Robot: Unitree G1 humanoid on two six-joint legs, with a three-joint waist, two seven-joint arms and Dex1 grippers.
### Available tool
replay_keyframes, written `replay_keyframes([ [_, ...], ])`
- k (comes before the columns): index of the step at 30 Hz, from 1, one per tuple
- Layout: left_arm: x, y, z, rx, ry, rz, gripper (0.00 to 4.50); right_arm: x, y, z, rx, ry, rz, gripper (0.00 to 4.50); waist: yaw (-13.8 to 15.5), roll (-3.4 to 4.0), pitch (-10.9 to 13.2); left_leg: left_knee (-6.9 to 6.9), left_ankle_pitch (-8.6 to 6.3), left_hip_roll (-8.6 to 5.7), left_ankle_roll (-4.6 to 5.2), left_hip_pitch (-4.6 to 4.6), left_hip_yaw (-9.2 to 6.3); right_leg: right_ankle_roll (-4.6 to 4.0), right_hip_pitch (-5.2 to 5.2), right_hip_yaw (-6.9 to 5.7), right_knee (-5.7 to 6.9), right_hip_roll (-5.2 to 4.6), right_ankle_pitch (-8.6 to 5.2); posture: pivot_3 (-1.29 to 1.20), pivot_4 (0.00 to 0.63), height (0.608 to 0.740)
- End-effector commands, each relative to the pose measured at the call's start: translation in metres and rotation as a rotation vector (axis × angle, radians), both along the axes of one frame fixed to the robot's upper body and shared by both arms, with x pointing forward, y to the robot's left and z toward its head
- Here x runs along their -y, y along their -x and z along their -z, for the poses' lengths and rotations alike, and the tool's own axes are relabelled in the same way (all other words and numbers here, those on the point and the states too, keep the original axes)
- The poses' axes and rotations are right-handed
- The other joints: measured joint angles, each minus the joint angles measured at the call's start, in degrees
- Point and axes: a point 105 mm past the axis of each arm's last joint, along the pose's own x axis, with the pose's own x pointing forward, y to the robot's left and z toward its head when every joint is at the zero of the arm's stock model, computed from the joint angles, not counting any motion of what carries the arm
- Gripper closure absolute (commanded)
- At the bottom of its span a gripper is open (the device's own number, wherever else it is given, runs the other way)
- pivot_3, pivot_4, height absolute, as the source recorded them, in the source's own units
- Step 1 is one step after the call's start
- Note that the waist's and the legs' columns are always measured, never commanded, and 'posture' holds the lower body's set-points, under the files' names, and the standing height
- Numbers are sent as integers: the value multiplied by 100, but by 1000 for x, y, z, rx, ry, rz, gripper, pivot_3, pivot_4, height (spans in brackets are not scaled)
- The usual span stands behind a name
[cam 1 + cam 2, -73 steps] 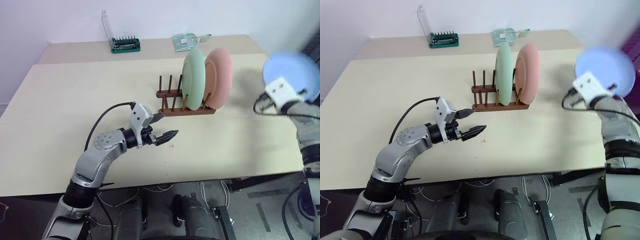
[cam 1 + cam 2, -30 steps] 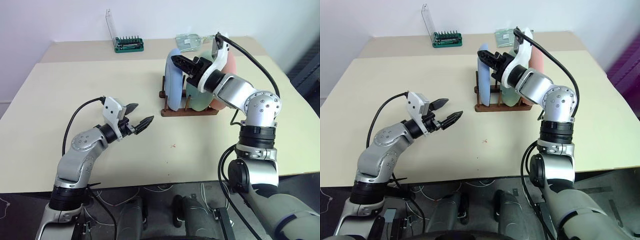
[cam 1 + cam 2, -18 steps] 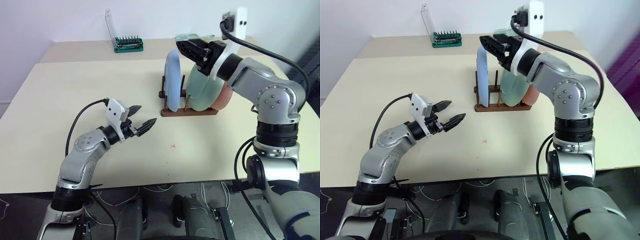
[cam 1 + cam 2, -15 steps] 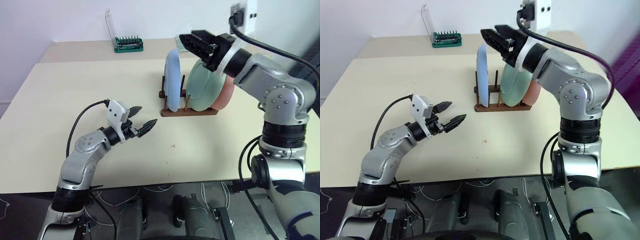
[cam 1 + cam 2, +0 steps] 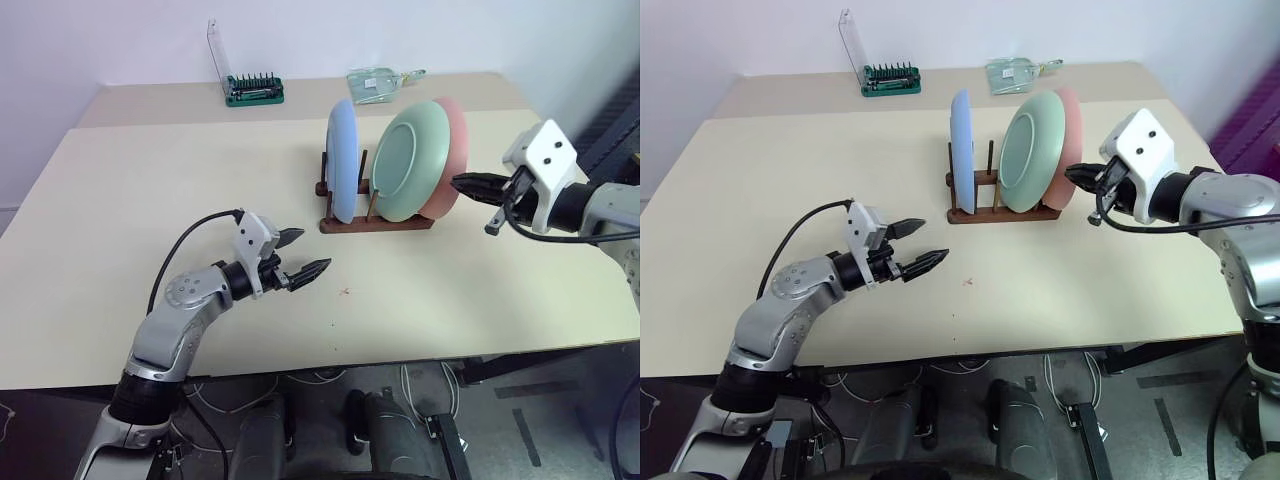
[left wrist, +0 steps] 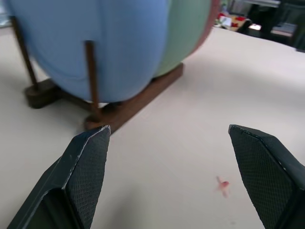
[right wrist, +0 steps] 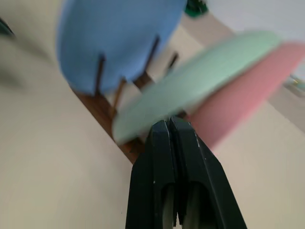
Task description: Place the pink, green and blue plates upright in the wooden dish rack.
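Plates are all sitting in the wooden dish rack (image 5: 375,222) near the middle of the table (image 5: 150,190): blue plate (image 5: 342,160) upright at the left end, green plate (image 5: 410,162) tilted and leaning back on the pink plate (image 5: 452,150) at the right end. Right gripper (image 5: 466,183) hangs just right of the pink one with its fingers pressed together, holding nothing. Left gripper (image 5: 300,254) hovers over the table in front of the rack, fingers spread wide and empty. Green tool-bit holder (image 5: 251,88) and a clear packet (image 5: 378,82) sit at the far edge.
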Motion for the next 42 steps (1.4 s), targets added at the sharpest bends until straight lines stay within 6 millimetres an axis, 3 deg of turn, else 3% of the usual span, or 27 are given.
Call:
replay_keyframes([
  [1,10,1,-11,44,2,44,395,-2,0,-2,63,89,6,4461,1,0,0,0,0,-1,0,-1,0,0,0,0,-1,-2,0,0,150,730],
  [8,15,3,-13,46,11,54,395,-11,-11,4,86,92,2,4461,-1,-1,1,0,0,-2,1,-3,0,1,0,0,-3,-1,0,0,150,730],
  [18,15,8,-12,43,17,36,395,-55,-11,-6,154,39,-165,4461,7,-1,1,2,1,-2,1,-3,0,1,1,-1,-1,0,1,0,150,730],
  [23,16,9,-12,39,20,33,395,-37,-2,5,88,89,-154,4461,19,-2,0,2,1,-4,2,-3,0,1,3,-1,-1,-4,1,0,150,730],
  [29,11,5,-11,29,13,29,395,-1,26,36,-79,56,-118,4461,35,-4,0,3,1,-5,1,-1,-1,2,8,-1,-2,-3,0,0,150,730],
  [33,-6,-4,-10,37,-5,-36,395,26,39,57,-168,2,-47,4461,-1,-4,-2,6,0,-4,1,3,-4,1,10,-1,2,0,0,0,150,730],
  [36,-27,-10,-6,30,-28,-104,395,44,36,66,-177,-26,26,4461,-18,-4,-2,6,0,-4,1,6,-2,0,8,0,2,4,0,0,150,730],
  [37,-43,-12,-1,25,-59,-149,395,47,33,68,-170,-35,44,4461,-17,-4,-2,6,0,-4,1,7,-2,0,8,0,2,4,0,0,150,730],
  [42,-91,-12,13,-3,-143,-273,395,47,18,73,-125,-43,60,4461,-8,-2,-2,3,0,-3,0,7,-2,-2,5,0,3,6,-1,0,150,730],
])
